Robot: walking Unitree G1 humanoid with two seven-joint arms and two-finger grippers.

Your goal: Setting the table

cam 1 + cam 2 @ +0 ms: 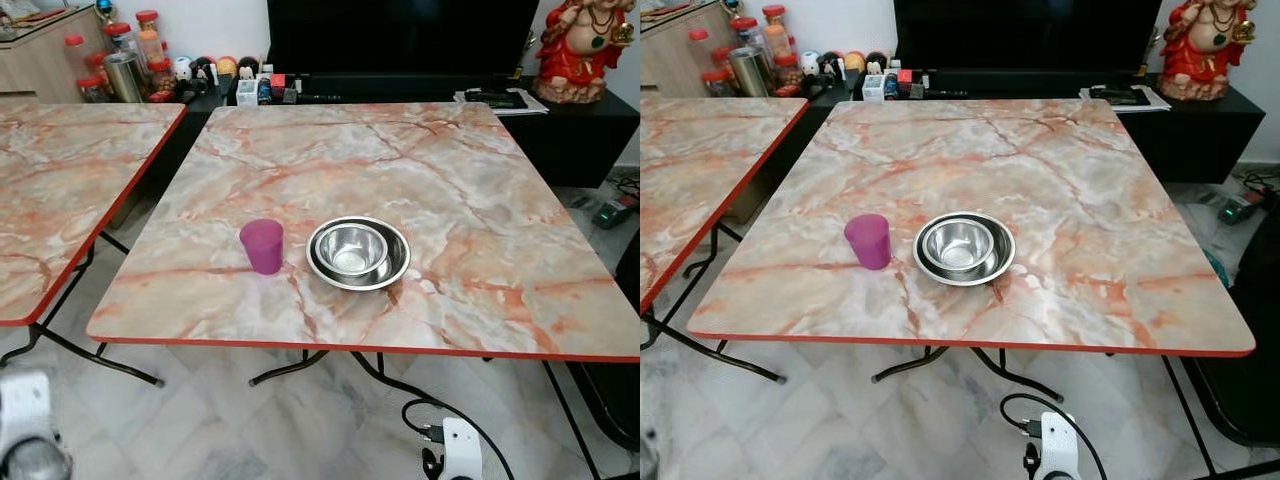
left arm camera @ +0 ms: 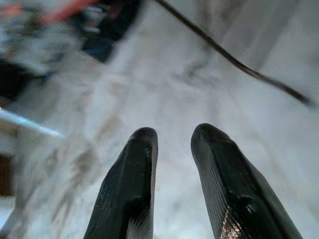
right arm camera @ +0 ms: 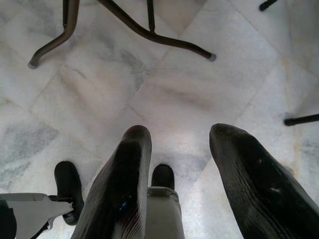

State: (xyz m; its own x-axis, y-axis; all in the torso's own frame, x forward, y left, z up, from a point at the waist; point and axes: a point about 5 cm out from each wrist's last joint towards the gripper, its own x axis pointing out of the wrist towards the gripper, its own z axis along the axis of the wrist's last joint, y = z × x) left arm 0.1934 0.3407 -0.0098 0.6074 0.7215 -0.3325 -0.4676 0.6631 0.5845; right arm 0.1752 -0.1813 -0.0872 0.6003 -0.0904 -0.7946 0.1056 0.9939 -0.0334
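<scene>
Both Claws Hang Low Over the Tiles; Cup and Bowls Wait on the Desk

Nearest the head camera are the two arms, hanging below the desk's front edge: the left arm's pale casing [image 1: 28,430] at the lower left corner, the right arm's white part [image 1: 460,448] with a black cable looping beside it. Both wrists point down at the marbled floor tiles [image 3: 164,94]. In the left wrist view the left claw [image 2: 174,135] has its two black fingers [image 2: 132,184] a narrow gap apart, with nothing between them; that view is blurred. In the right wrist view the right claw [image 3: 179,132] stands somewhat wider, also holding nothing, above the tiles and the dark curved desk legs [image 3: 149,35].

On the marble-patterned desk [image 1: 470,170] with its red edge, a purple cup [image 1: 262,245] stands upright, mouth up, toward the front and left of the middle. Just beside it on its right sits a stack of steel bowls [image 1: 358,252], a smaller bowl nested in a wider one, openings up, round with no long axis. Cup and bowls are close but apart.

A second desk [image 1: 60,190] of the same pattern stands to the left. Behind are jars with red lids [image 1: 140,45], a dark screen [image 1: 400,35] and a red figurine [image 1: 580,50]
</scene>
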